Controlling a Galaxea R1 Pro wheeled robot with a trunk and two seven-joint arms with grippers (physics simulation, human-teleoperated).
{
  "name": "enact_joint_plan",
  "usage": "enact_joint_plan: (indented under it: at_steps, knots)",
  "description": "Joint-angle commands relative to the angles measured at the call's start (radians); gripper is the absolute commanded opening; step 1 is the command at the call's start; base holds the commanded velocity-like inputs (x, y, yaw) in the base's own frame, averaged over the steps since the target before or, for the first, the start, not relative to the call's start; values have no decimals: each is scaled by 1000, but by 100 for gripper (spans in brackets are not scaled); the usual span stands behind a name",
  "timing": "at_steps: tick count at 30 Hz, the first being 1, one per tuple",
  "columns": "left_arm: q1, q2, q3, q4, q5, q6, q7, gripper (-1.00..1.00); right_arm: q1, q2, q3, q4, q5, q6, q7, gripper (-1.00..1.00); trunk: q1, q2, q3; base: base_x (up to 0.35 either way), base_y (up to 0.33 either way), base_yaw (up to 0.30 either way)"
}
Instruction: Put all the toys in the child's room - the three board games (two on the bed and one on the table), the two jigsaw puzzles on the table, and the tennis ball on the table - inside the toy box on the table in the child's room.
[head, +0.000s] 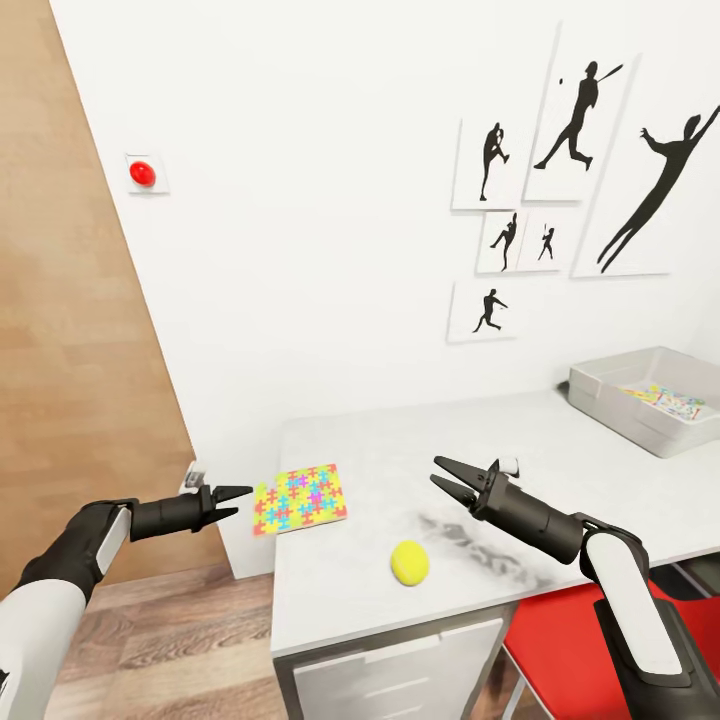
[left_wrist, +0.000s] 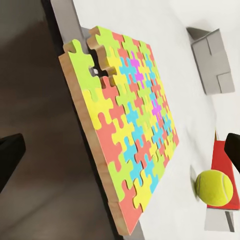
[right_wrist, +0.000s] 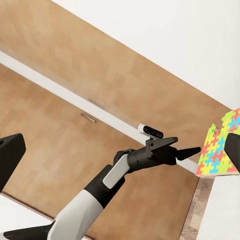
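Left arm lines up on the jigsaw puzzle

The jigsaw puzzle (head: 300, 498) overhangs the counter (head: 560, 450) edge, just ahead of the left gripper (head: 238, 503), jaws wide open and empty; right gripper (head: 447, 477), jaws wide, sits farther off.

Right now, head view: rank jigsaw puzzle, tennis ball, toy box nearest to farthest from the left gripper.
1. Jigsaw puzzle: on the table's near-left corner, overhanging the edge, just ahead of the open left gripper, not touched.
2. Tennis ball: farther along the table, near its front edge.
3. Toy box: at the table's far right end, clearly farthest.
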Motion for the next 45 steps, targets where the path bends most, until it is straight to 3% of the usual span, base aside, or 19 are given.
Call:
enact_joint_plan:
  at_steps: [1, 45]
  knots:
    - [-1, 0, 1, 0, 2, 6, -1, 100, -1, 0, -1, 0, 7, 4, 8, 100, 0, -1, -1, 0, -59, 0]
    - [-1, -1, 1, 0, 2, 1, -1, 100, 0, 0, -1, 0, 7, 4, 7, 100, 0, -1, -1, 22, -6, 0]
